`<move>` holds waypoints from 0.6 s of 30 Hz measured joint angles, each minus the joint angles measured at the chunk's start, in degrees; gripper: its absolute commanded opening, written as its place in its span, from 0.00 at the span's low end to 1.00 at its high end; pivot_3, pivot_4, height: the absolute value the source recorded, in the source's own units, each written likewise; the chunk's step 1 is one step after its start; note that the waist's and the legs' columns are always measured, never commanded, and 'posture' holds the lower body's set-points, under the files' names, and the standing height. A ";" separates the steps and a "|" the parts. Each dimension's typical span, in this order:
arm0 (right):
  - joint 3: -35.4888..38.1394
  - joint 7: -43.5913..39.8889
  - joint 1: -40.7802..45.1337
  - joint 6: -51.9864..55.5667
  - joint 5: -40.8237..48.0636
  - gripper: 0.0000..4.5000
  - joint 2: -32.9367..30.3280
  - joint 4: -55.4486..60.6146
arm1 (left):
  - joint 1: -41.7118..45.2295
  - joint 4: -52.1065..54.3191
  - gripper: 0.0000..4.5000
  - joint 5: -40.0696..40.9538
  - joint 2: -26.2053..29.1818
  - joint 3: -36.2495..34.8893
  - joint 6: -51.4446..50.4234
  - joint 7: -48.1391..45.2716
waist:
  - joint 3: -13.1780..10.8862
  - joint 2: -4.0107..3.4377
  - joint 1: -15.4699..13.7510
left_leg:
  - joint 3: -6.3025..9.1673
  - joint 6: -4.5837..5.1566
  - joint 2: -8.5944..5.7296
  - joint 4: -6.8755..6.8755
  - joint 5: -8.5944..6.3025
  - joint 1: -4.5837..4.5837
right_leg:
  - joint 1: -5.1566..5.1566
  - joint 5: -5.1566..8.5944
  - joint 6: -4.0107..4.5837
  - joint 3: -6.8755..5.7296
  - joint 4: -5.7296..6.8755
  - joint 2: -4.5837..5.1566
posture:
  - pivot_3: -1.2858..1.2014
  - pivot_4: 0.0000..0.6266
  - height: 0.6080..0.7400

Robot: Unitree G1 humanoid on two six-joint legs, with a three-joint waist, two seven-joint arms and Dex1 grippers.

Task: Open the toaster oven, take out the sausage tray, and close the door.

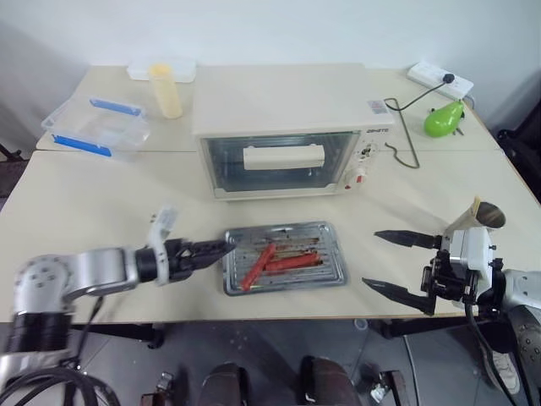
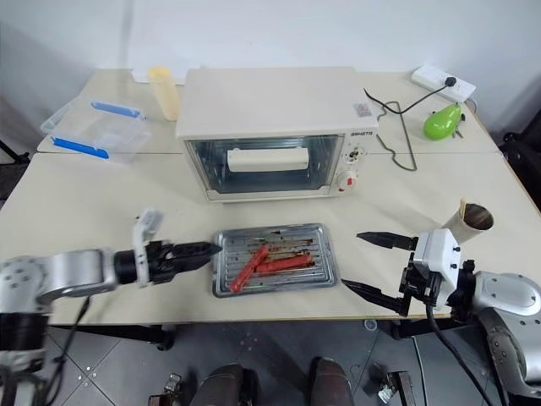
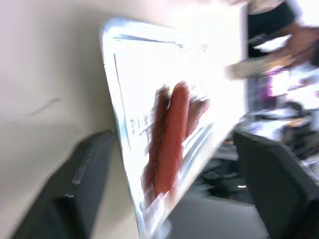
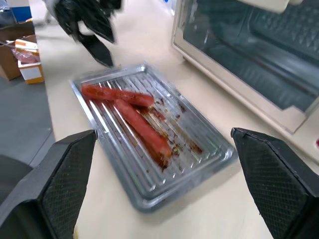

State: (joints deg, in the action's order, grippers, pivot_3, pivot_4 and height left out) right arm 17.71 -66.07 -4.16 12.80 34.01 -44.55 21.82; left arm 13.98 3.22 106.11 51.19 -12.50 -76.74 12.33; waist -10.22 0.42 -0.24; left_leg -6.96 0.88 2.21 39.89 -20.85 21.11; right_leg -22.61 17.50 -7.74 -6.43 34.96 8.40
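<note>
The cream-white toaster oven (image 1: 287, 101) stands at the back middle of the table. Its glass door (image 1: 226, 162) is closed, with the bar handle (image 1: 284, 157) across it. The silver sausage tray (image 1: 331, 275) lies flat on the table in front of the oven, with a few red sausages (image 1: 292, 260) on its ridged bottom. My left gripper (image 1: 226, 246) is at the tray's left rim. In the left wrist view its fingers (image 3: 75, 189) stand wide apart, with the tray's edge (image 3: 117, 99) between them and nothing gripped. My right gripper (image 1: 370, 258) is open, just right of the tray.
A clear plastic box with blue clips (image 1: 97, 127) and a tall yellowish cup (image 1: 166, 89) stand at the back left. A power strip (image 1: 439, 79), its cable and a green pear-shaped object (image 1: 443, 120) are at the back right. A metal cup (image 1: 483, 216) stands by my right arm.
</note>
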 measured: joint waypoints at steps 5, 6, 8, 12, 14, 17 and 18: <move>-1.69 -2.27 2.60 -0.43 -0.53 1.00 -0.17 -3.60 | -11.45 9.53 1.00 -24.37 8.00 -5.06 11.93 -27.16 | -0.05 -0.12 0.01 | -0.27 -0.03 -0.03 -0.06 -0.01 0.05 | -0.11 0.04 0.08 0.00 -0.10 -0.01 | 0.52 0.24 1.00; -1.64 -2.48 2.98 -0.42 -0.53 1.00 -0.23 -4.43 | -14.64 10.84 1.00 -29.82 7.06 -8.27 18.92 -36.67 | -0.06 -0.16 0.08 | -0.64 -0.04 -0.03 -0.14 -0.02 0.10 | -0.21 0.05 0.10 -0.01 -0.14 -0.01 | 0.52 0.24 1.00; -1.67 -3.33 3.14 -0.56 -0.56 1.00 -0.34 -5.06 | -20.19 12.97 1.00 -36.24 6.16 -13.00 27.60 -49.19 | -0.05 -0.14 0.22 | -0.84 -0.14 0.07 -0.28 -0.05 0.08 | -0.32 0.05 0.10 -0.10 -0.16 -0.03 | 0.52 0.24 1.00; -1.38 -4.75 3.35 -1.76 -0.75 1.00 -0.50 -7.10 | -30.28 13.77 1.00 -53.68 5.47 -16.79 45.70 -64.94 | -0.05 -0.14 0.31 | -1.39 -0.15 0.16 -0.58 -0.05 0.08 | -0.75 0.05 0.10 -0.11 -0.16 -0.03 | 0.52 0.24 1.00; -1.52 -5.30 3.94 -2.73 -1.31 1.00 -0.55 -8.75 | -32.86 11.93 1.00 -63.58 5.00 -16.50 57.06 -69.54 | -0.05 -0.14 0.35 | -1.49 -0.13 0.16 -0.58 -0.04 0.07 | -0.80 0.05 0.09 -0.07 -0.15 -0.03 | 0.52 0.24 1.00; -1.69 -6.48 5.02 -4.69 -2.54 1.00 -0.62 -10.83 | -33.92 6.87 1.00 -72.87 3.11 -16.52 70.57 -75.58 | -0.05 -0.12 0.40 | -1.59 -0.10 0.24 -0.57 -0.04 0.06 | -0.85 0.03 0.11 -0.01 -0.12 -0.02 | 0.52 0.24 1.00; -1.83 -7.04 5.20 -5.50 -2.88 1.00 -0.74 -11.07 | -33.78 5.33 1.00 -74.56 2.81 -16.51 73.46 -77.03 | -0.05 -0.11 0.32 | -1.59 -0.09 0.28 -0.57 -0.04 0.05 | -0.86 0.02 0.11 -0.01 -0.10 -0.01 | 0.52 0.24 1.00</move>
State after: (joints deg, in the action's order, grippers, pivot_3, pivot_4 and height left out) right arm 15.88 -73.11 1.04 7.30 31.13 -45.29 10.76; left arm -19.80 8.55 31.56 53.99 -29.01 -3.27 -64.70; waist -10.27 0.31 0.08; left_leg -8.56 0.78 2.49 39.32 -20.89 21.17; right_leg -23.46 17.52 -7.63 -6.43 34.86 8.39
